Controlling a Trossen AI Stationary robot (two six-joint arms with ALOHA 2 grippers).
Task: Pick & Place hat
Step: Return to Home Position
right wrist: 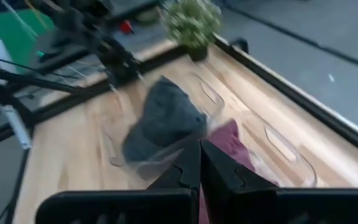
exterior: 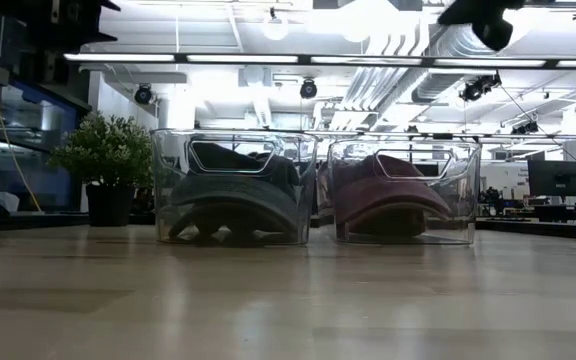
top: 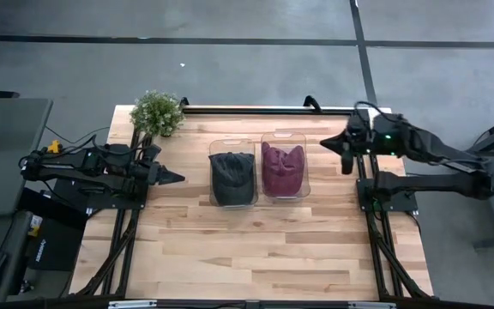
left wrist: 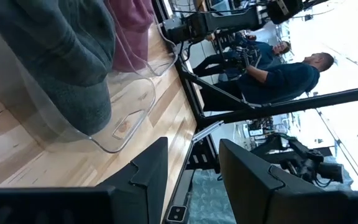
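Observation:
A dark grey hat (top: 231, 176) lies in the left clear bin (top: 232, 146), and a maroon hat (top: 282, 167) lies in the right clear bin (top: 285, 137); both bins stand on the table's middle. The low view shows the grey hat (exterior: 230, 195) and the maroon hat (exterior: 393, 195) through the bin walls. My left gripper (top: 177, 178) is open, level, left of the grey hat's bin; the left wrist view shows its fingers (left wrist: 194, 171) apart beside the grey hat (left wrist: 67, 56). My right gripper (top: 347, 163) is shut, raised to the right of the maroon hat's bin, and in its wrist view (right wrist: 199, 163) hangs over both hats.
A small potted plant (top: 157, 112) stands at the table's far left corner. A black rail (top: 264, 110) runs along the far edge. Bare wood (top: 256, 249) spreads toward the near edge. People (left wrist: 284, 71) stand in the room beyond the table.

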